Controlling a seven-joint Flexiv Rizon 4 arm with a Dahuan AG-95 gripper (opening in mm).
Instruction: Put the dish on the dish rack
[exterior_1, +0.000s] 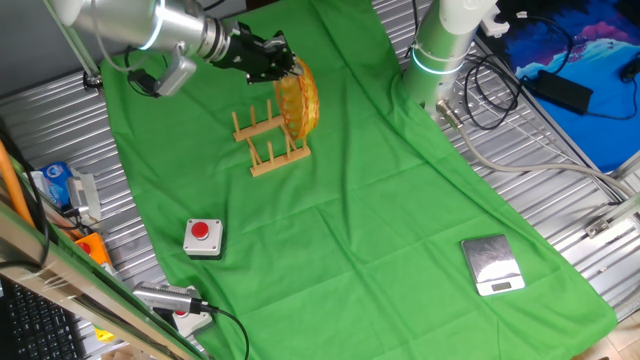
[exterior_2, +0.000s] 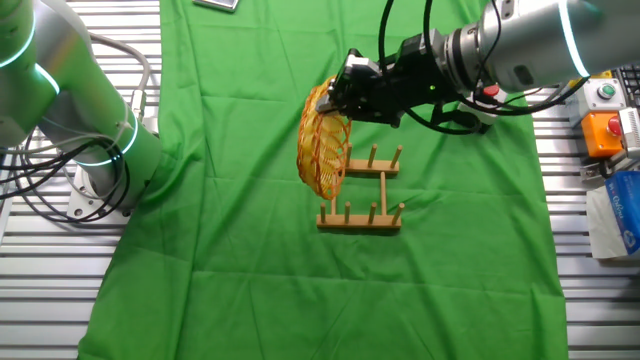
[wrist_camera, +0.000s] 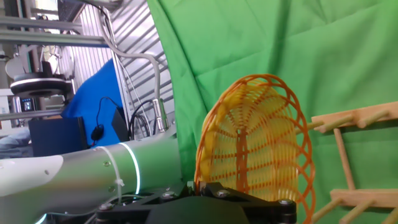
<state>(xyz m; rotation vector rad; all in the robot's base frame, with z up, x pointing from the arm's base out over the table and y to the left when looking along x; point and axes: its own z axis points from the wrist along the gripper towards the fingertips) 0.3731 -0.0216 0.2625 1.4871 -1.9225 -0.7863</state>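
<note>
- Claw (exterior_2: 345, 92) clamped on dish (exterior_2: 323, 145) rim, dish held upright at rack (exterior_2: 362, 190) end.
- Left: seat between pegs, release.

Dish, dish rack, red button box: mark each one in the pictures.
dish (exterior_2: 322, 152), the other fixed view, middle of its woven face.
dish rack (exterior_2: 360, 218), the other fixed view, near base rail.
red button box (exterior_1: 203, 238), one fixed view, its grey top beside the button.

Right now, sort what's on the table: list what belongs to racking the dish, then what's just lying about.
In the job:
- dish, held on edge at the rack's end
- dish rack
- gripper, gripping the dish's rim

Lying about:
- red push-button box
- small scale
- second arm's base
</note>
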